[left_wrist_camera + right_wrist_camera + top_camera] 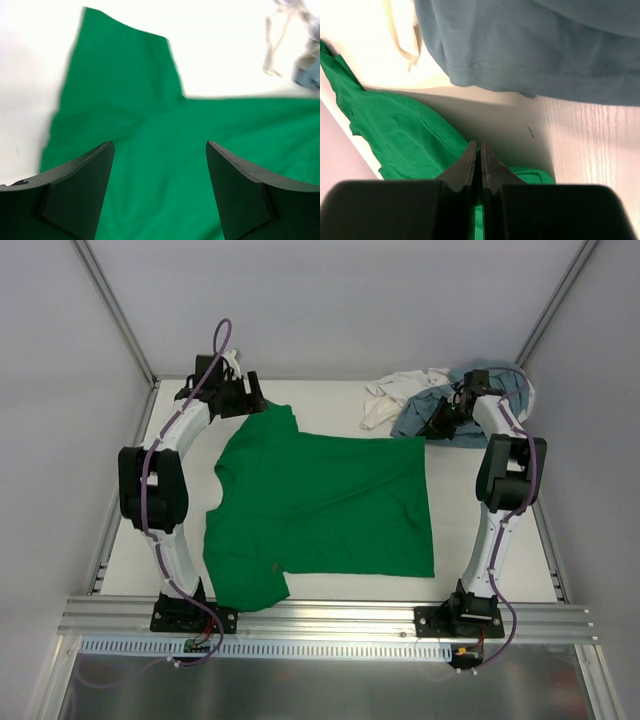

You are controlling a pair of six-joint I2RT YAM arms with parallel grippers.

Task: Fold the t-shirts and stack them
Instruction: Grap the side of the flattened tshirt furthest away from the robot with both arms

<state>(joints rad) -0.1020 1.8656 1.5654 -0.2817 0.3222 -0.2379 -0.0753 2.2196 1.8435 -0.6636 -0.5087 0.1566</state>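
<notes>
Right gripper (479,146) pinches the green shirt (320,505) by a corner, left gripper (159,147) spread near its sleeve; a shallow pinch could slip, skewing the fold.

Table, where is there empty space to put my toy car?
Two bare patches: the far strip of table between the left gripper and the white shirt, beyond the green shirt; and the gap between the green shirt's hem and the right arm. The far right corner is crowded: the white shirt and grey-blue shirt lie heaped beside the right gripper.
</notes>
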